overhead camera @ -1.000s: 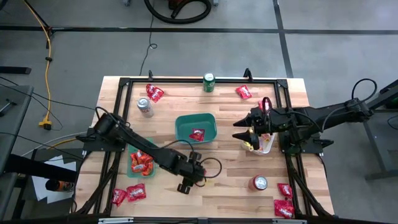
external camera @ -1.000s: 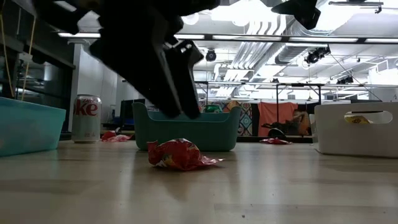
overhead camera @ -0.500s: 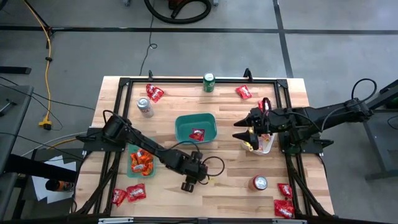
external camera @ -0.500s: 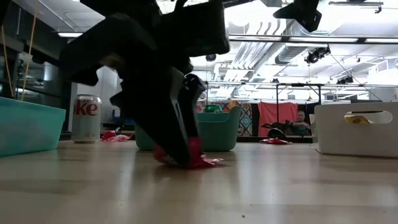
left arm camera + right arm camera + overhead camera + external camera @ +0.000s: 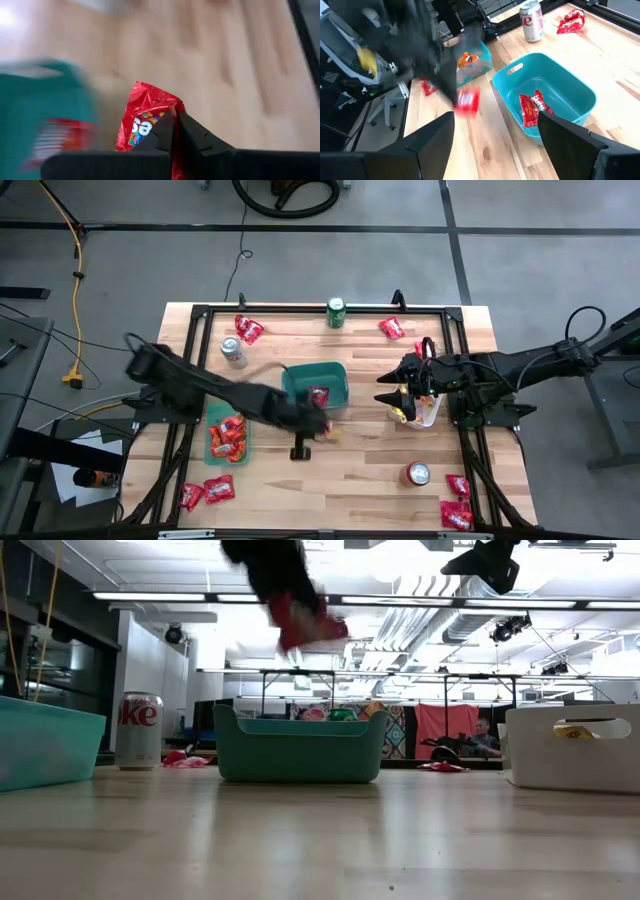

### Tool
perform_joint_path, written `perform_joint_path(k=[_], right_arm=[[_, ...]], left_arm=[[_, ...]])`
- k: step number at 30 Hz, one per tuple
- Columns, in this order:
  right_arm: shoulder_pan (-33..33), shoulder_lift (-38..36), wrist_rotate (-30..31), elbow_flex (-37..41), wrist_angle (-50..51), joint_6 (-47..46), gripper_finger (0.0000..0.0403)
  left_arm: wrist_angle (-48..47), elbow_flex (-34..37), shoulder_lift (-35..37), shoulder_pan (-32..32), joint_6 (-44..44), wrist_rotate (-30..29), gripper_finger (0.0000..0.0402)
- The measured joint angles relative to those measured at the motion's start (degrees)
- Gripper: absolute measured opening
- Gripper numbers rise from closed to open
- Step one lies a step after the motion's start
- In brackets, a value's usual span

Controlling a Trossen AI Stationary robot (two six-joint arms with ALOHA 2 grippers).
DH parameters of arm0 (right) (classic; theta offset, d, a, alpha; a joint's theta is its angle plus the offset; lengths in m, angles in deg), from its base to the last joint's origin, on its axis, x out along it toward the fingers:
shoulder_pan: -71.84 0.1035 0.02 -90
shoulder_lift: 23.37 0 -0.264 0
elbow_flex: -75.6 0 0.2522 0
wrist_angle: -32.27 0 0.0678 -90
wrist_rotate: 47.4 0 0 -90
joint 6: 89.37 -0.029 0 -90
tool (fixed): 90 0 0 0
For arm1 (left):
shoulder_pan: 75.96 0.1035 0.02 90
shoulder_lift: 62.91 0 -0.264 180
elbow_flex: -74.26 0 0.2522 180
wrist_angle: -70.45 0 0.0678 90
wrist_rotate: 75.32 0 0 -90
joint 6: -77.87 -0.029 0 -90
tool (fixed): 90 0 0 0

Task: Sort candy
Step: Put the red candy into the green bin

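Observation:
My left gripper (image 5: 316, 427) is shut on a red candy packet (image 5: 144, 117), high above the table just near of the middle teal bin (image 5: 338, 370). The low view shows that packet (image 5: 306, 624) in the air under the dark fingers. A single red packet (image 5: 318, 394) lies in that bin. A second teal bin (image 5: 211, 452) at the left holds orange and red packets. My right gripper (image 5: 390, 391) waits open beside the white bin (image 5: 428, 416). Loose red packets (image 5: 248, 330) lie on the table. My left gripper pinches the red packet by one crinkled edge (image 5: 169, 109) between its two fingertips (image 5: 192, 131). The fingers slant down from above. The packet is lifted clear of the table and hangs past and below the fingertips (image 5: 306, 624).
A green can (image 5: 336, 311) stands at the far edge, a silver can (image 5: 232, 352) at the far left and a red-topped can (image 5: 416, 473) at the near right. More red packets lie at the far right (image 5: 391, 328), near left (image 5: 207, 493) and near right (image 5: 457, 502).
My left gripper came down open over the red packet on the table, shut on it and rose quickly with it toward the far edge, up to the middle teal bin. The packet has gone from lying on the wood to hanging well clear of it.

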Motion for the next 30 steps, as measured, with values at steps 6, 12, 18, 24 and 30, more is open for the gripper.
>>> perform_joint_path(k=[6, 12, 18, 24, 30], right_arm=[[0.00, 0.00, 2.12, 0.00, 0.32, 1.49, 0.0281], [0.00, 0.00, 3.74, 0.00, 0.30, 1.37, 0.0281], [0.02, 0.00, 4.94, 0.00, 0.01, -0.03, 0.0281], [0.00, 0.00, 5.79, 0.00, -0.81, -0.13, 0.0281], [0.00, 0.27, 5.78, 0.01, -1.02, -0.62, 0.0281]], left_arm=[[5.87, 6.96, 12.68, 6.97, 0.21, -13.47, 0.0001], [25.02, 23.59, 17.56, 14.61, 8.48, -4.25, 0.0000], [33.20, 28.35, 15.91, 14.82, 15.25, 1.32, 0.0008], [28.95, 26.30, 15.24, 16.18, 12.87, 2.33, 0.0071], [28.48, 23.46, 15.23, 18.15, 10.98, 4.09, 0.0160]])
